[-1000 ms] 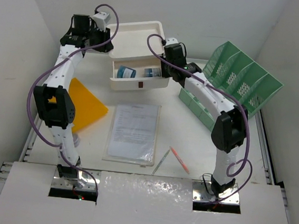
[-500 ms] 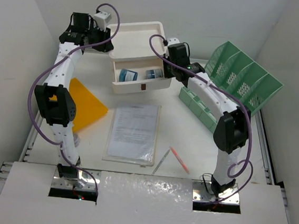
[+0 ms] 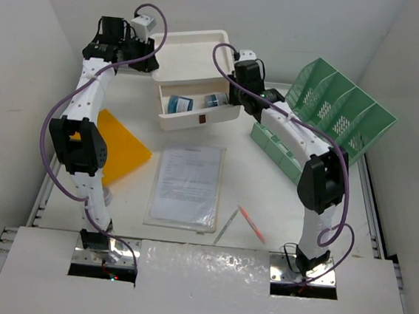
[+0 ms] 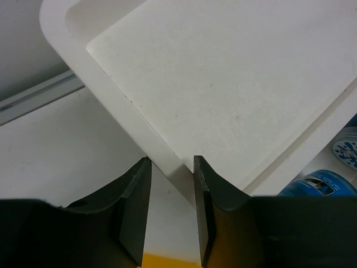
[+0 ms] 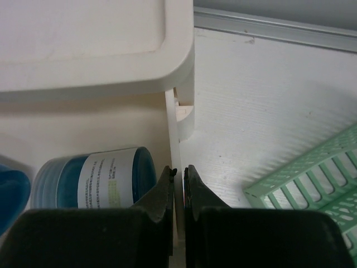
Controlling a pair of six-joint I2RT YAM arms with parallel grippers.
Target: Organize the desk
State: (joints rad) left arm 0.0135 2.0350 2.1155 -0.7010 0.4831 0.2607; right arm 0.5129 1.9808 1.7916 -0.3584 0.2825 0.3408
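The desk [image 3: 265,199] is the white tabletop with metal rails. At its back stands a white drawer box [image 3: 190,51], its drawer [image 3: 198,117] pulled out with two blue jars [image 3: 179,104] inside. My left gripper [image 3: 152,61] sits at the box's left top rim [image 4: 139,128], and in the left wrist view this gripper [image 4: 172,167] has its jaws closed around that rim. My right gripper [image 3: 234,98] is shut on the drawer's thin right wall [image 5: 173,128], next to a labelled blue jar [image 5: 95,178].
A green mesh file rack [image 3: 340,114] stands at the right, close to my right arm. A yellow folder [image 3: 121,145] lies on the left. A paper in a clear sleeve [image 3: 186,184] lies in the middle, with a red pen [image 3: 250,222] and a grey pen [image 3: 225,227] near the front.
The drawer's right end has slid slightly back towards the box with my right gripper on it. The left arm has stayed where it was.
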